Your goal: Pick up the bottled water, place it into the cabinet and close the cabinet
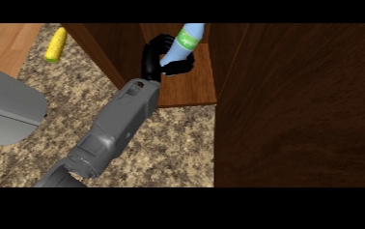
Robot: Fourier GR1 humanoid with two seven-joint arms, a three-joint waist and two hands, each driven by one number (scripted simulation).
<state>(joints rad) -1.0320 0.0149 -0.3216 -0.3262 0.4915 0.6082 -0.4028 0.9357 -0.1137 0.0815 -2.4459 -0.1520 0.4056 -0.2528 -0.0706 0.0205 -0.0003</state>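
Brown wood forms the open cabinet (189, 89) at the far side of the speckled worktop (178, 141), with its door (292, 107) swung out on the right. Inside it, the left robot hand (150, 63) has fingers and thumb curled round the bottled water (188, 38), which tilts above the cabinet's shelf. A yellow corn cob (55, 45) lies far left, well apart.

Saw a yellow corn cob (55, 45) lying on the speckled beige stone counter (178, 141). Noted a grey rounded object (18, 109) at the left edge.
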